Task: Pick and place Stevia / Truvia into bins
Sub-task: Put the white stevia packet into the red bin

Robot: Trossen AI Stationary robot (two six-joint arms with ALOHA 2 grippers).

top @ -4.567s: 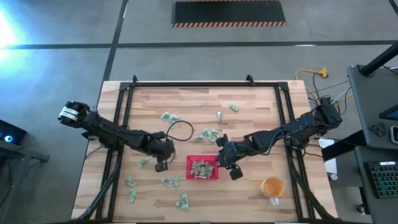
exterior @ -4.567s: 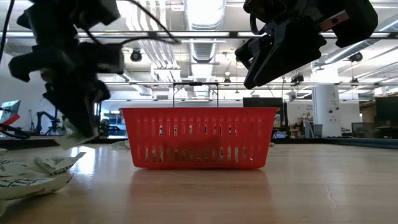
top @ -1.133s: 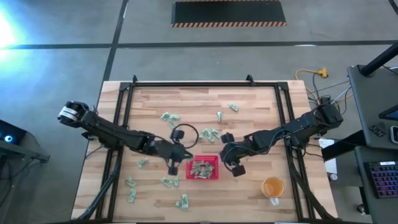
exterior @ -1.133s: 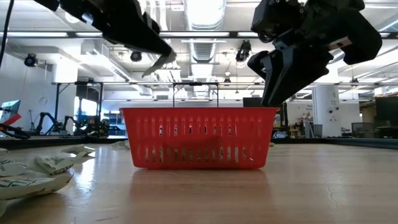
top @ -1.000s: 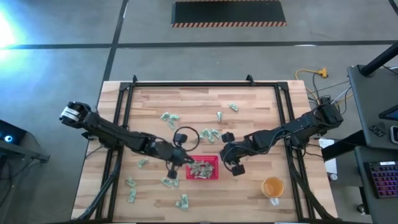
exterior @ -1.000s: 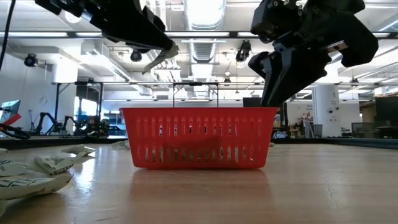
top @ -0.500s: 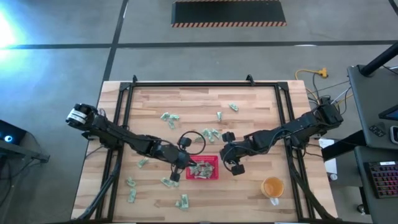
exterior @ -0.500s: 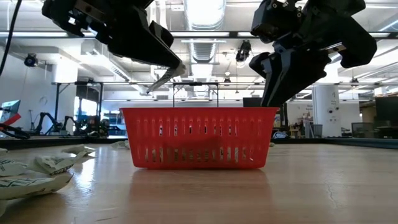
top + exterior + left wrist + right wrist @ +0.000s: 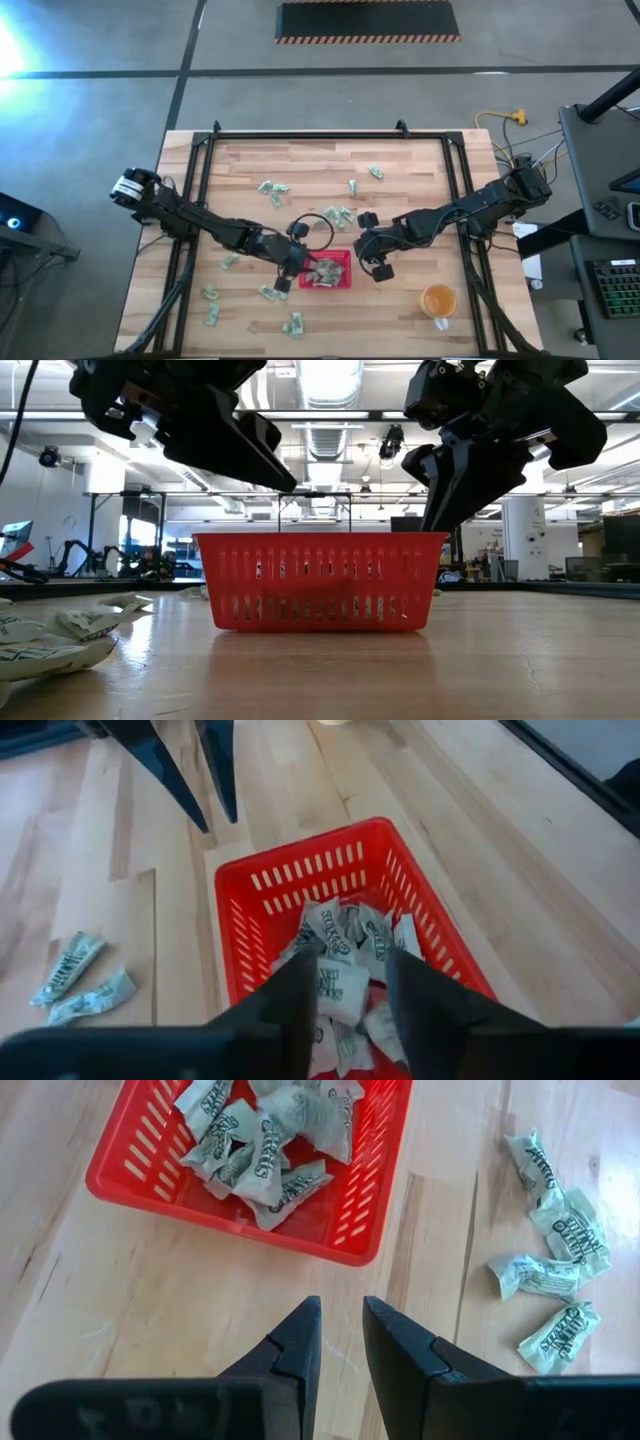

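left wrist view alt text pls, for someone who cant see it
The left gripper hangs over a red slotted basket on a wooden table, its two dark fingers apart, with a pile of green-and-white Stevia sachets showing in the basket between them. Two more sachets lie on the wood beside the basket.

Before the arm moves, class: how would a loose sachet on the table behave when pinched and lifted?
Probably floppy: the loose sachets look crumpled and bent. Likely very light, being small and thin beside the red tray. Lying flat, possibly awkward to pinch.
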